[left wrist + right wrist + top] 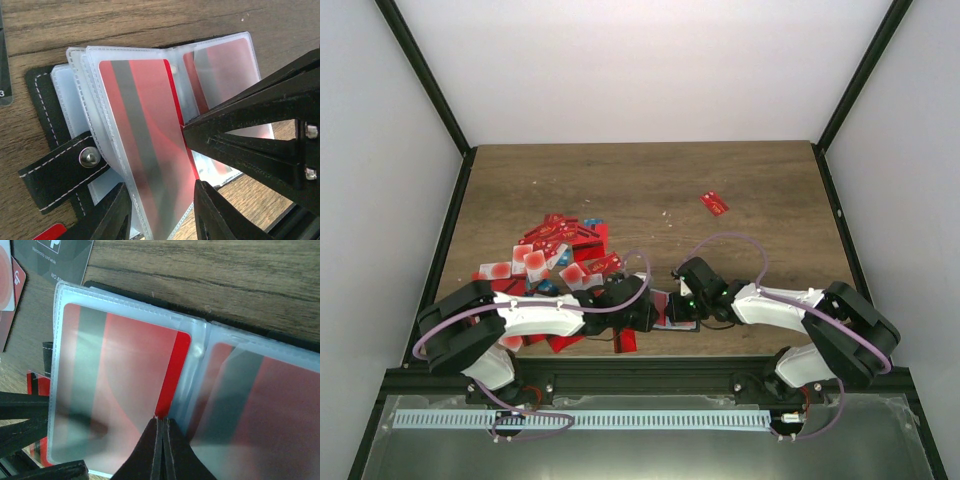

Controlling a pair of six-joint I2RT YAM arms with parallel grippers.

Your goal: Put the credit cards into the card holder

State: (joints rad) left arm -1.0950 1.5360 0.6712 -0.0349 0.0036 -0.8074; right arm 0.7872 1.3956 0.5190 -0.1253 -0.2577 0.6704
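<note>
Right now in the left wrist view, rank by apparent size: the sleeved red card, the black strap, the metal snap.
Largest: red card.
Then: black strap, only partly visible.
Smallest: metal snap, clearly.

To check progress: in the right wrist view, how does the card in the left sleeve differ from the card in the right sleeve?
The left-sleeve card leaves a bare red edge outside its pocket; the right-sleeve card shows only behind frosted plastic. The right gripper pinches the left-sleeve card's edge; it does not touch the right-sleeve card. Both are red with a dark stripe.
</note>
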